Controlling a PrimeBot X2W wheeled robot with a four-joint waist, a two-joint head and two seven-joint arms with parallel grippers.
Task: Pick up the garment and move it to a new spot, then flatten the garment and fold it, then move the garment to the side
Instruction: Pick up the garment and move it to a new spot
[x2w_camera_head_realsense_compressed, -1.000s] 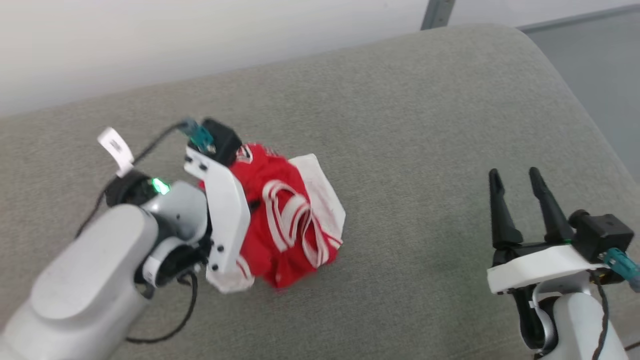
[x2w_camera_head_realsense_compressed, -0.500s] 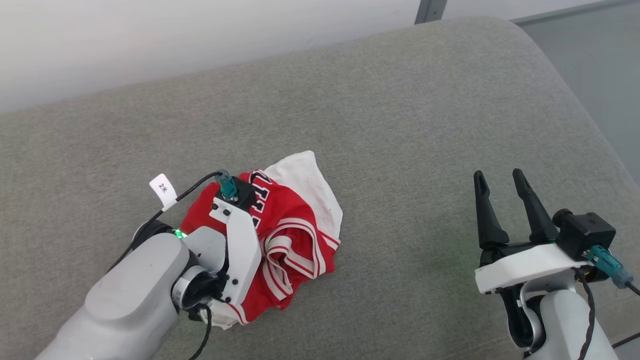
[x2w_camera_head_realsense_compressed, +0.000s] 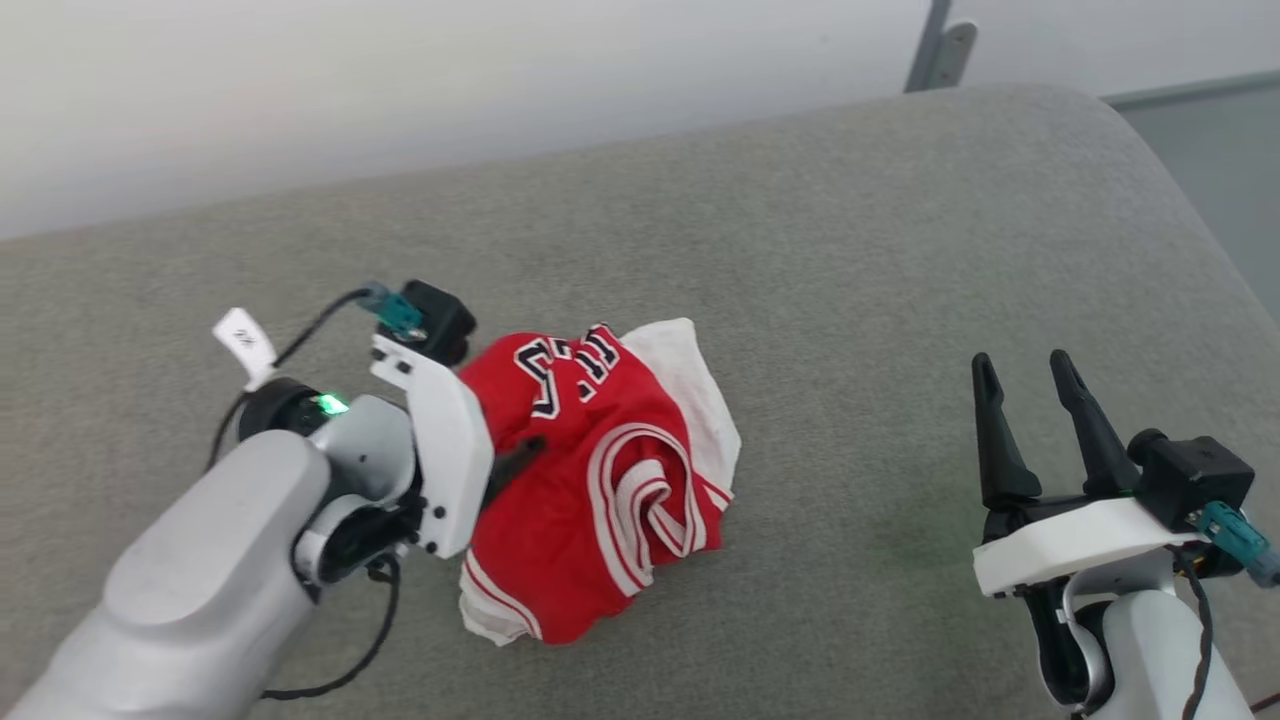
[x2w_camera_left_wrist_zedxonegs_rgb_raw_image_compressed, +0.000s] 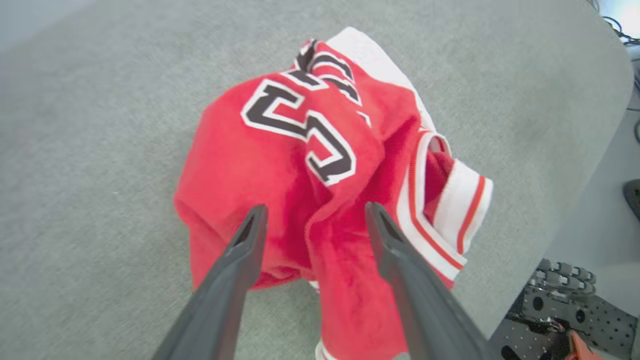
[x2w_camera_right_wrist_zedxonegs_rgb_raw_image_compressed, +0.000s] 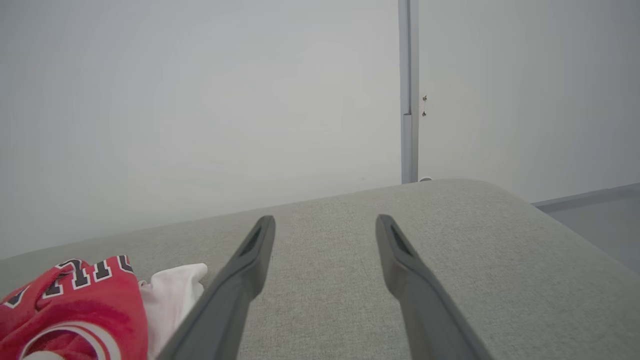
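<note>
Left wrist view: the left gripper (x2w_camera_left_wrist_zedxonegs_rgb_raw_image_compressed: 316, 216) is spread, with its two dark fingers on either side of a raised ridge of red cloth. The garment (x2w_camera_left_wrist_zedxonegs_rgb_raw_image_compressed: 280, 165) lies crumpled in a heap on the grey cushion (x2w_camera_left_wrist_zedxonegs_rgb_raw_image_compressed: 90, 130), between and just beyond the fingertips. Its block lettering faces up ahead of them, and the striped trim (x2w_camera_left_wrist_zedxonegs_rgb_raw_image_compressed: 450, 200) curls outside the right-hand finger. I cannot tell whether the tips press into the cloth or hang just above it.

In the head view, the right gripper (x2w_camera_head_realsense_compressed: 1022, 368) is also spread and holds nothing. It sits over bare cushion, with the heap well off to its left.

The garment looks far from flat, so a firm hold probably comes first. Closing on the ridge between the fingers should gather several layers, which is good for carrying but poor for spreading. For flattening, a grip on the trim edge would likely serve better, with the right gripper brought across to take an opposite edge.
</note>
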